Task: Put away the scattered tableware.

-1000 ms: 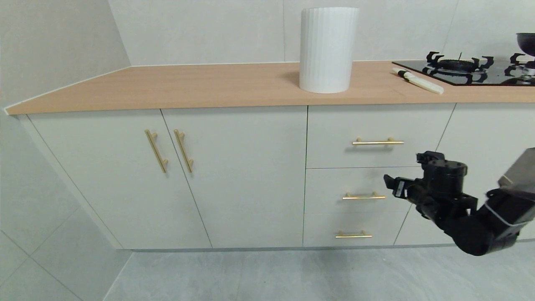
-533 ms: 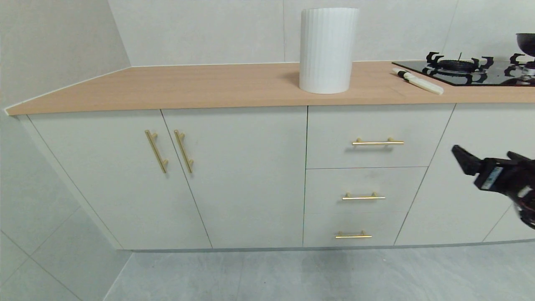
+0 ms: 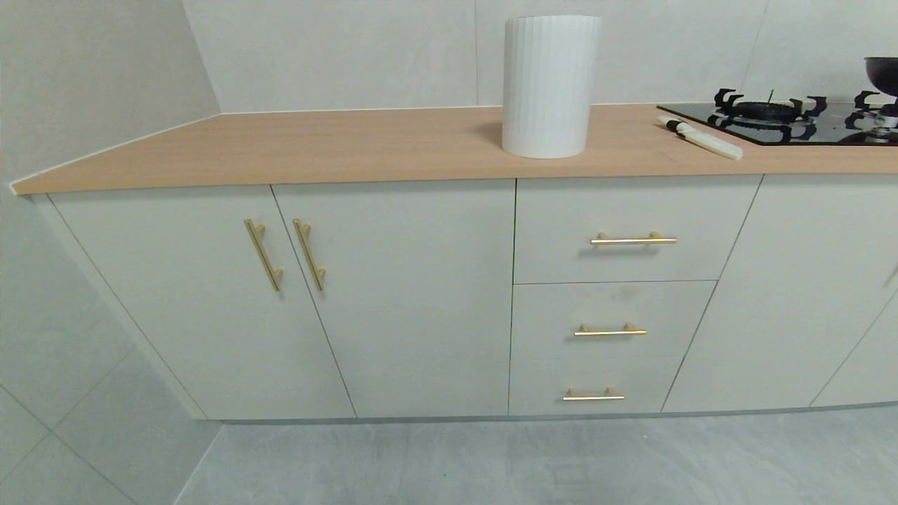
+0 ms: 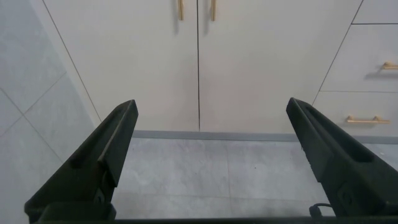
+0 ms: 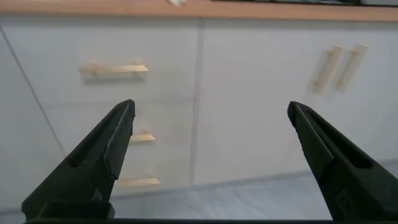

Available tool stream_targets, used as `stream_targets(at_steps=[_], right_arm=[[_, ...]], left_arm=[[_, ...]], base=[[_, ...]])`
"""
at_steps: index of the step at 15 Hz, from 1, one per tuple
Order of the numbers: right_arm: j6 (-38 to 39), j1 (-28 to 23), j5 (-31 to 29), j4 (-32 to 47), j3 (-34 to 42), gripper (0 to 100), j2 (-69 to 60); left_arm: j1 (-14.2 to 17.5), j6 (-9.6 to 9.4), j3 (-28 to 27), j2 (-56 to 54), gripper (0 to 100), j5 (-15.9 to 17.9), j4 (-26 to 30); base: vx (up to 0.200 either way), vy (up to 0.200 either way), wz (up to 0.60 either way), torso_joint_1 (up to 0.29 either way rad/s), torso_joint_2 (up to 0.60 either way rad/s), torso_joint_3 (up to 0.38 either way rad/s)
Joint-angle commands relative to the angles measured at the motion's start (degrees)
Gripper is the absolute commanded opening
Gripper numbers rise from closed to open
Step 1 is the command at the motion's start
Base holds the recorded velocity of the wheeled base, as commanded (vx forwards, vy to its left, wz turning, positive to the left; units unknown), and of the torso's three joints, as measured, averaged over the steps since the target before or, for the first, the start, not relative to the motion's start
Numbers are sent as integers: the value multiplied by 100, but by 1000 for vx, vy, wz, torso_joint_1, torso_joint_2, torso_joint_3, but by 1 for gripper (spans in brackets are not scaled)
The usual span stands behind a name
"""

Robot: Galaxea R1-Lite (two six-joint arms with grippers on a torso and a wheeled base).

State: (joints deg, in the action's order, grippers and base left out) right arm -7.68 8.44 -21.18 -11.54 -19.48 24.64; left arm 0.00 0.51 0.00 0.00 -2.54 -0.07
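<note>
On counter (image 3: 351,147) beside hob (image 3: 786,123), knife (image 3: 699,137), right gripper (image 5: 209,109) spread well below

Countertop (image 3: 316,147): matt wood grain. Cabinet fronts (image 3: 407,294): smooth matt. Drawer handles (image 3: 633,240): polished brass-tone metal. Ribbed canister (image 3: 551,84): matt white. Hob (image 3: 831,131): glossy black glass. Knife (image 3: 701,137): smooth, plastic-looking.
</note>
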Motion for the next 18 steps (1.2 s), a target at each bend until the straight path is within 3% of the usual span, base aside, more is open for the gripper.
stream_targets(at_steps=[1, 3, 6, 9, 18], right_arm=[[-102, -395, 34, 1286, -144, 100, -1945], [-58, -694, 140, 1313, 111, 100, -2165], [91, -808, 1116, 1277, 902, 100, -2464], [531, -808, 1933, 741, 1702, 100, -2464], [663, -808, 2293, 1146, 1948, 100, -2464]], left_arm=[[0, 2, 0, 0, 100, -1, -1], [0, 2, 0, 0, 100, -1, -1], [0, 10, 0, 0, 100, -1, -1], [0, 2, 0, 0, 100, -1, -1], [0, 2, 0, 0, 100, -1, -1]], base=[[0, 0, 0, 0, 0, 0], [0, 0, 0, 0, 0, 0], [0, 0, 0, 0, 0, 0], [0, 0, 0, 0, 0, 0], [0, 0, 0, 0, 0, 0]])
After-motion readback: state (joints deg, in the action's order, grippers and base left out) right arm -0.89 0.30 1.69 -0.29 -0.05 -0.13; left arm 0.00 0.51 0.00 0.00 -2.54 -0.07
